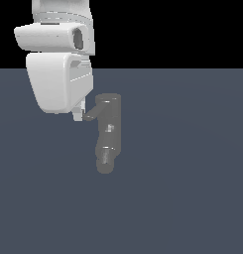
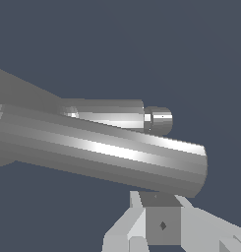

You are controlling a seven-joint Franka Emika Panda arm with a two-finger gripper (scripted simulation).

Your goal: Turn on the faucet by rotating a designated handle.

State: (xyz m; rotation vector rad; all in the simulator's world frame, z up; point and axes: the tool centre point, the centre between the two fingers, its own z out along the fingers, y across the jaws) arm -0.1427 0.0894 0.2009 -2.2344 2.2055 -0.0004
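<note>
Dull grey chunky faucet [image 1: 108, 131] stood mid-floor; thin grey rod handle [image 1: 91, 114] projected toward exterior view's left. White gripper [image 1: 78, 115] sat at rod tip, likely to push it round; finger spacing unclear.

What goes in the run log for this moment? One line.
phase: approach | hand at handle tip | grip: cannot tell | faucet upright

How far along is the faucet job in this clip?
Done: the approach. The gripper sits at the free tip of the handle, which juts from the faucet cap toward the exterior view's left. In hand: making contact; the wrist view shows a fingertip right beside the rod, though touch and jaw state are unclear. Left: rotating the handle; one moment cannot show any turn.
</note>
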